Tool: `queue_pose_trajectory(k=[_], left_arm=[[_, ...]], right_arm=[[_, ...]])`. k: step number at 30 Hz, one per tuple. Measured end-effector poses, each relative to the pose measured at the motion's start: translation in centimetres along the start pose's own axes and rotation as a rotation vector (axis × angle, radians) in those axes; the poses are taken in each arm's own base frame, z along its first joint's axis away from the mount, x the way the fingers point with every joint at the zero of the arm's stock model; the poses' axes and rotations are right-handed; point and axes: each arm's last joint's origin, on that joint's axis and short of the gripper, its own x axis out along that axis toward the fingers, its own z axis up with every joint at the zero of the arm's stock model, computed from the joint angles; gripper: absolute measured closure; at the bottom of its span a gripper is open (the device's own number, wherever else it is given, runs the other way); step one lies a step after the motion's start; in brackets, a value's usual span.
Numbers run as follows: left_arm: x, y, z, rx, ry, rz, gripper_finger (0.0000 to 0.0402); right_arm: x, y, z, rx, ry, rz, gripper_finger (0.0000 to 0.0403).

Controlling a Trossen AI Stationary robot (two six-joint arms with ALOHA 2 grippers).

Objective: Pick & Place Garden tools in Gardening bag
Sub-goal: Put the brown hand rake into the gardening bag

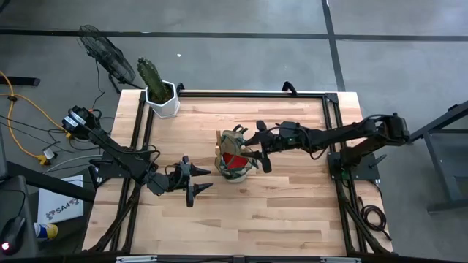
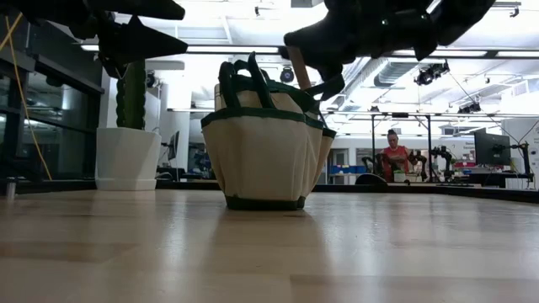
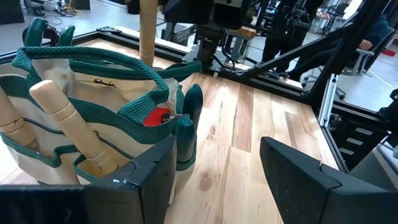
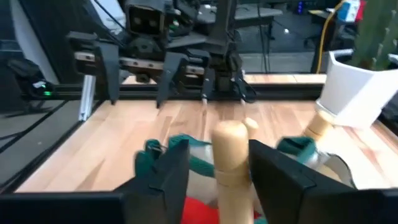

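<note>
The tan gardening bag (image 1: 235,162) with green trim stands upright on its base at the table's middle. Wooden tool handles (image 3: 68,124) stick up out of it, and a red piece (image 3: 155,116) shows inside. A teal-handled tool (image 3: 186,121) sits in an outer pocket. My right gripper (image 1: 261,152) hovers open over the bag's right side. Its fingers stand on either side of the top of an upright wooden handle (image 4: 230,155). My left gripper (image 1: 199,180) waits open just left of the bag and above the table, with nothing between its fingers (image 3: 155,168). My right gripper comes at the upright handle's rounded top end (image 4: 229,134) roughly level, from the table's right. A gap shows between the handle and one finger (image 4: 168,174). Whether the other finger (image 4: 277,177) touches the handle, I cannot tell. The handle's lower part stands in the bag.
A white pot with a cactus (image 1: 162,98) stands at the table's far left corner. Black frame rails (image 1: 329,131) run along the table's left, far and right sides. Bare wood lies near the front edge. A person (image 2: 392,156) sits far off in the room.
</note>
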Motion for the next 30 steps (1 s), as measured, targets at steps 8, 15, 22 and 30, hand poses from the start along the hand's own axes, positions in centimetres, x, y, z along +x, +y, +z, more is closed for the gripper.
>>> queue_pose_trajectory(k=[8,15,22,30], left_arm=[[0.0,0.0,0.0,0.001,0.0,0.0,0.0177],[0.0,0.0,0.0,0.001,0.001,0.0,0.0177],[0.0,0.0,0.0,0.0,0.009,-0.016,0.0177],[0.0,0.0,-0.1,0.003,0.011,-0.016,0.0177]], right_arm=[[-0.2,-1.0,-0.3,0.014,0.03,-0.027,0.0153],[-0.2,-0.8,-0.6,-0.005,0.061,0.024,0.0139],[-0.4,-0.8,-0.7,-0.032,0.09,0.026,0.0153],[-2.8,-0.2,1.8,-0.072,0.035,0.027,0.0156]])
